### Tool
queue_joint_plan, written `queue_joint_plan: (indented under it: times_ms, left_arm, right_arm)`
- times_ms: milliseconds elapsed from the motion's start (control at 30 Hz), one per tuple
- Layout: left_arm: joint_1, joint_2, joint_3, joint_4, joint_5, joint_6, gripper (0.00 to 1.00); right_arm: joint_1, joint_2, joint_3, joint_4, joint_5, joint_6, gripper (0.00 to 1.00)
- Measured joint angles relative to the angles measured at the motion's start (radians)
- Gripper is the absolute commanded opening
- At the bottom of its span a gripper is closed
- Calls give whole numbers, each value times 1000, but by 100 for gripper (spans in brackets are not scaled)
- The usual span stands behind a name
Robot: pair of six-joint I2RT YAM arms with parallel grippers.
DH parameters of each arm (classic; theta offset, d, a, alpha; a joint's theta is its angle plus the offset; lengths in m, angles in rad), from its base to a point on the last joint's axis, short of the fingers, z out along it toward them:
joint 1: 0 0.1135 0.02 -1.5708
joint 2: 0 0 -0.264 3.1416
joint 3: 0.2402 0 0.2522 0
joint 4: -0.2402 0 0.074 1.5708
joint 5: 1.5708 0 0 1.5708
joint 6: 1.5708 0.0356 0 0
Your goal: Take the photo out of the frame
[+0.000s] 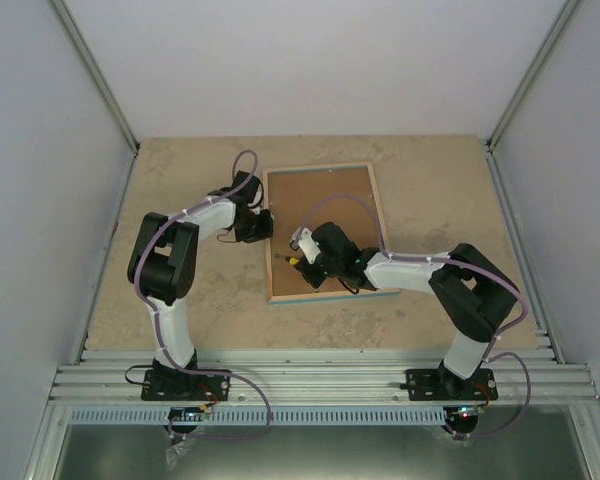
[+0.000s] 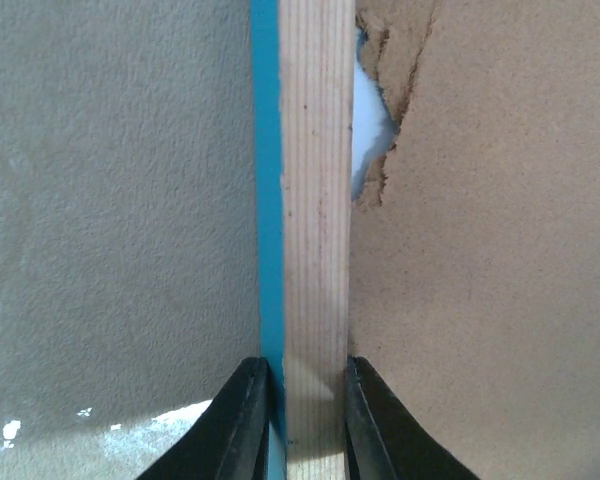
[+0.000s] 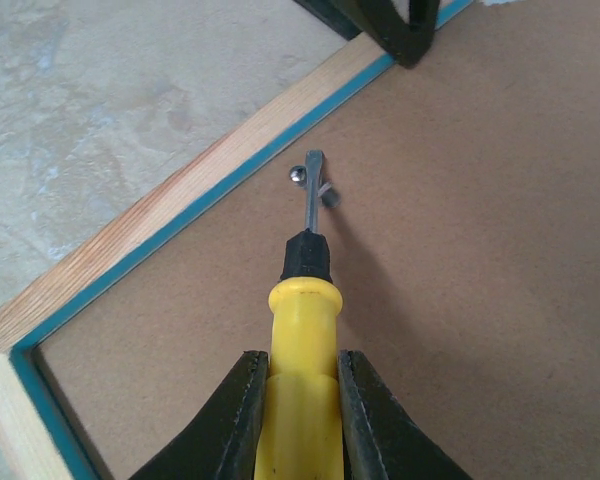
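Observation:
The frame (image 1: 272, 215) lies face down on the table, its light wood back up and a brown backing board (image 1: 325, 210) filling it. The photo is hidden under the board. My left gripper (image 1: 263, 224) is shut on the frame's left rail (image 2: 315, 250), one finger on each side. My right gripper (image 1: 302, 258) is shut on a yellow-handled screwdriver (image 3: 302, 340). Its metal tip (image 3: 312, 170) rests at a small metal tab (image 3: 325, 193) beside a round screw head (image 3: 296, 173) on the backing board (image 3: 460, 280), close to the left rail (image 3: 180, 210).
The backing board has a torn notch (image 2: 372, 115) at its edge next to the rail, with white showing beneath. The beige stone-pattern table top (image 1: 200, 290) surrounds the frame. Grey walls stand on three sides, and a metal rail runs along the near edge (image 1: 320, 380).

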Motion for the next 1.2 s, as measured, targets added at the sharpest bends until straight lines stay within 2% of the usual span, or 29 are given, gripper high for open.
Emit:
queue_joint_plan:
  times_ms: [500, 733, 1033, 1200]
  left_arm:
    - [-2, -1, 0, 0, -4, 1, 11]
    - [-8, -6, -5, -2, -17, 9, 9]
    - [-55, -88, -107, -20, -27, 24, 10]
    - [-92, -148, -183, -21, -18, 21, 14]
  right_arm:
    - [0, -3, 6, -14, 37, 25, 0]
    - [-8, -77, -18, -48, 46, 22, 0]
    - [-83, -186, -24, -48, 62, 15, 0]
    - [-106, -183, -24, -45, 61, 14, 0]
